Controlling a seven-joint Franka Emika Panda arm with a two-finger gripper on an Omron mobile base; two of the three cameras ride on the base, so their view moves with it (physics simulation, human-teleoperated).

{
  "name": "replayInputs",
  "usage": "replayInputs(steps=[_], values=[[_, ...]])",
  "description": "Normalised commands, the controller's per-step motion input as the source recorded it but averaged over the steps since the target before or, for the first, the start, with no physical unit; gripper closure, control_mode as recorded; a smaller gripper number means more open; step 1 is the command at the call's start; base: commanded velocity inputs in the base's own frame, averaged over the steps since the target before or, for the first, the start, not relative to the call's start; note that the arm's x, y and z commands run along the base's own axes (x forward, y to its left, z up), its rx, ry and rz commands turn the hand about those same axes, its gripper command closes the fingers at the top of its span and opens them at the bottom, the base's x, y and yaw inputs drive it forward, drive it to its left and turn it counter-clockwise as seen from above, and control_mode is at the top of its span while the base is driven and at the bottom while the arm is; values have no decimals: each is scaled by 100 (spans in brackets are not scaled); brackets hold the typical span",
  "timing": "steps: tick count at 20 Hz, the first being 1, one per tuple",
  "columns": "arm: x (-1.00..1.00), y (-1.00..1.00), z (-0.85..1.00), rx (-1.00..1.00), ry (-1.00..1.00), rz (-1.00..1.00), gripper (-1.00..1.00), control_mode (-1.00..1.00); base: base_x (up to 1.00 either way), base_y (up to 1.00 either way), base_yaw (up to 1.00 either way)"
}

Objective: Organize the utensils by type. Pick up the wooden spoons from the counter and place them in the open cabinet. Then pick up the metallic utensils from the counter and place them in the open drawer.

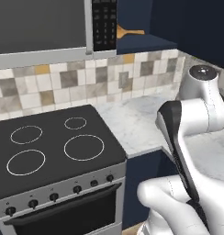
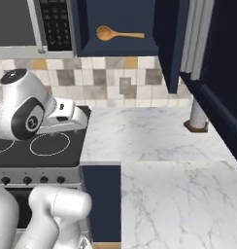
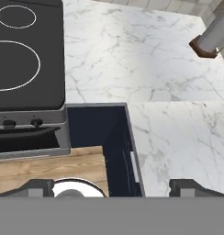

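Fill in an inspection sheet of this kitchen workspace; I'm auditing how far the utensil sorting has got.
Surface: white marble counter, no utensils seen on it.
Job's things: one wooden spoon lies in the open cabinet; no open drawer in view.
Clutter: grey cylinder on a brown base at the counter's back.
Grippers: gripper open, above the floor and the counter's edge, holding nothing.
Cables: nothing seen.
Surroundings: black stovetop, microwave, tiled backsplash.

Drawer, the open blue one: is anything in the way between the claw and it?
Can't tell: no open drawer is in view. In the hand view the open claw hangs above the floor and the counter's edge.
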Motion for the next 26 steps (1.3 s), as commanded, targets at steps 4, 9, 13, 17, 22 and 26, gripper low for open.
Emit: replayInputs(steps=[4, 9, 13, 17, 22, 26], values=[[0, 0, 0, 0, 0, 0, -100, 100, -21, 31, -93], [0, 0, 0, 0, 0, 0, -100, 100, -16, 17, -100], [0, 0, 0, 0, 0, 0, -100, 100, -35, 7, -96], [0, 0, 0, 0, 0, 0, -100, 100, -53, 0, -82], [0, 0, 0, 0, 0, 0, -100, 100, -39, -36, -62], [0, 0, 0, 0, 0, 0, -100, 100, -27, -71, -37]])
